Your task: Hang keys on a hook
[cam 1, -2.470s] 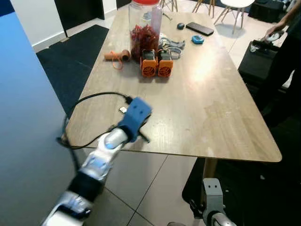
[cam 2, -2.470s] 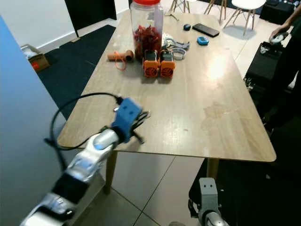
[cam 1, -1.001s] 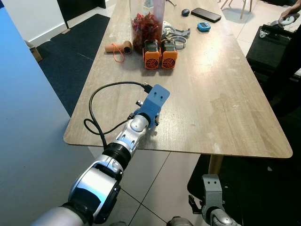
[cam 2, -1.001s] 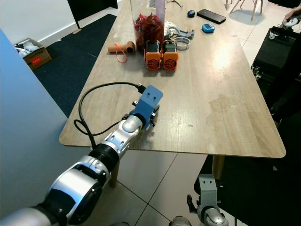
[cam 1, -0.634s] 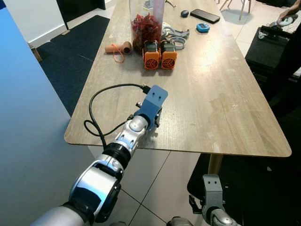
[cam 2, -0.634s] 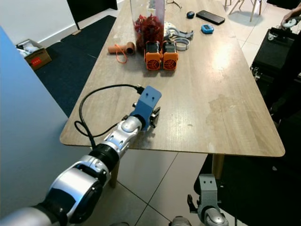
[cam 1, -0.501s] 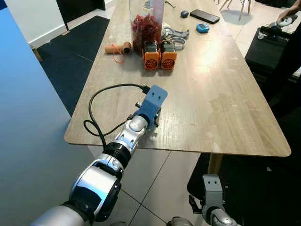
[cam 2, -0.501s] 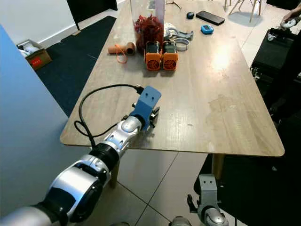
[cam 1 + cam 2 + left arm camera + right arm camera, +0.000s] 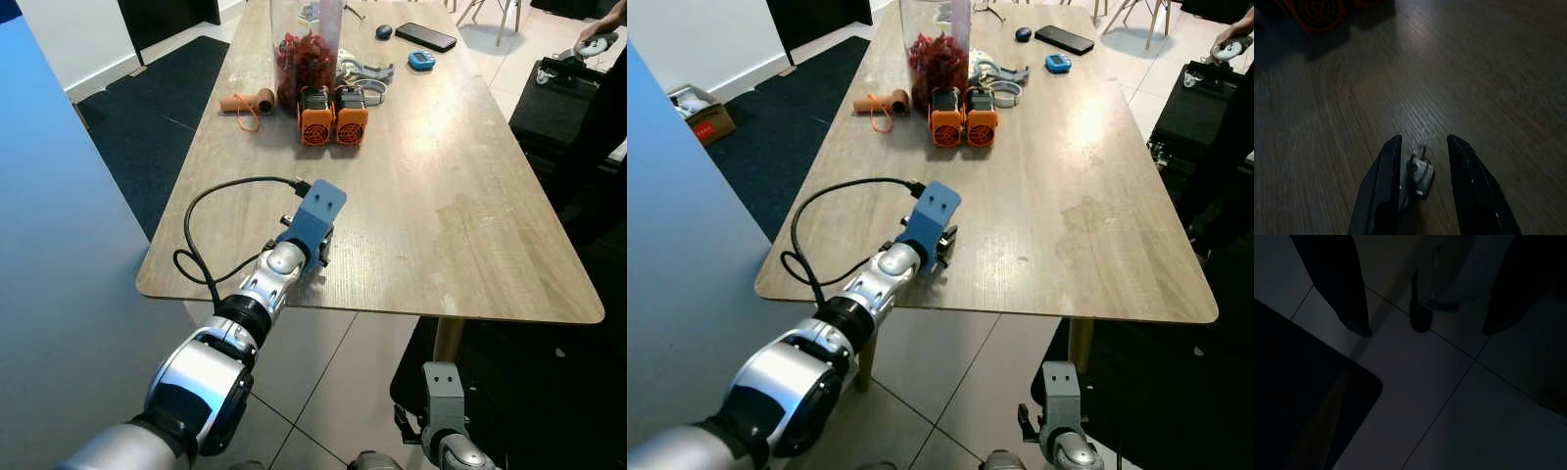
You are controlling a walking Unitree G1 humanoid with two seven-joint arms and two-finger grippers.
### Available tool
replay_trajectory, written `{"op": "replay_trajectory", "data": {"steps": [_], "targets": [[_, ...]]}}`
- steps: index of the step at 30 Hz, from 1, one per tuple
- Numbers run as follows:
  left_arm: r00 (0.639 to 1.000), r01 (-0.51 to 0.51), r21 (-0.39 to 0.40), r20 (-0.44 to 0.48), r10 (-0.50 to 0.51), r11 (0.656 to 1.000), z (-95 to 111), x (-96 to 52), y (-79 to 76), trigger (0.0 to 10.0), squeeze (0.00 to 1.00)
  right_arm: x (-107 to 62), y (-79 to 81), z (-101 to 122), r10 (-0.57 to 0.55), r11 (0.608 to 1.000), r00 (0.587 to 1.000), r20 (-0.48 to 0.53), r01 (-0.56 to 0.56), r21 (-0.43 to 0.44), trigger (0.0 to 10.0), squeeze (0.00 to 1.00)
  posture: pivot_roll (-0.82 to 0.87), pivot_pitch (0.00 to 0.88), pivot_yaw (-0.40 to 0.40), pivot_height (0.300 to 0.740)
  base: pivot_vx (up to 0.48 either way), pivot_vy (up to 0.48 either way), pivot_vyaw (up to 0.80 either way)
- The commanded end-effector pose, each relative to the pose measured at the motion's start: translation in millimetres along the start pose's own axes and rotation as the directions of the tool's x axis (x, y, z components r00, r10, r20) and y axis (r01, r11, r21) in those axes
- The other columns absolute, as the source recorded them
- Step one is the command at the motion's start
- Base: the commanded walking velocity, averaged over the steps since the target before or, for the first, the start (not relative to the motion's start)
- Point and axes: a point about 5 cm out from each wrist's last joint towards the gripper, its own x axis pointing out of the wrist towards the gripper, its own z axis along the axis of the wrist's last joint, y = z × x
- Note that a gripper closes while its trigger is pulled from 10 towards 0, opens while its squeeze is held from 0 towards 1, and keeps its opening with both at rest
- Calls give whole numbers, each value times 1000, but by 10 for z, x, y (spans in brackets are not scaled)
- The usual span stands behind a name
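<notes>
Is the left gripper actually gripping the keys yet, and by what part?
Not yet: the left gripper is open, its black fingers straddling the small dark keys with a metal ring lying on the wooden table. The right gripper hangs idle, open.

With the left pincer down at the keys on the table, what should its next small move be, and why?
Probably close the left pincer on the keys: they lie on the wooden table between its two open fingers, not yet gripped, so nothing can be lifted toward a hook.

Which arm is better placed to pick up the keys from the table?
Left. The left end effector is down on the wooden table, its open fingers on both sides of the keys. The right arm hangs idle beside the table.
</notes>
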Motion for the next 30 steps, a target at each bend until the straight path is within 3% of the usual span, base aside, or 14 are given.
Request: {"op": "replay_trajectory", "data": {"steps": [1,5,6,7,12,25,27,28,30], "targets": [[1000,5,2,-14,-5,1000,-38,-3,20,7804,0,-21,-39,-51,-17,1000,1000,-14,17,18,10000,0,20,108,16,740,0,0,0],[1000,5,-1,-12,-5,1000,-31,-1,31,7294,0,-20,-42,-48,-17,1000,1000,-14,17,18,10000,0,21,108,17,740,0,0,0],[1000,5,0,-11,-5,1000,-30,0,35,8824,0,-20,-42,-48,-17,1000,1000,-14,17,18,10000,0,23,108,16,740,0,0,0],[1000,5,1,-11,-5,1000,-29,0,37,9333,0,-20,-40,-48,-16,1000,1000,-14,17,18,10000,0,23,108,16,740,0,0,0],[1000,7,9,-9,-7,1000,-30,-1,42,10000,0,-18,-35,-48,-15,1000,1000,-15,16,18,10000,0,23,109,17,740,0,0,0],[999,41,30,-23,-41,999,-85,-9,-32,10000,0,-21,-18,-64,-16,1000,1000,-18,16,23,10000,0,26,107,21,740,0,0,0],[999,45,26,-27,-44,999,-97,-11,-37,9333,0,-22,-16,-67,-16,1000,1000,-19,16,23,10000,0,25,107,20,740,0,0,0],[999,46,24,-29,-45,999,-103,-12,-38,8000,0,-23,-15,-69,-15,1000,1000,-19,16,23,10000,0,25,108,19,740,0,0,0],[999,46,22,-30,-45,999,-106,-13,-38,8000,0,-23,-15,-70,-15,1000,1000,-19,16,23,10000,0,25,108,19,740,0,0,0]]}}
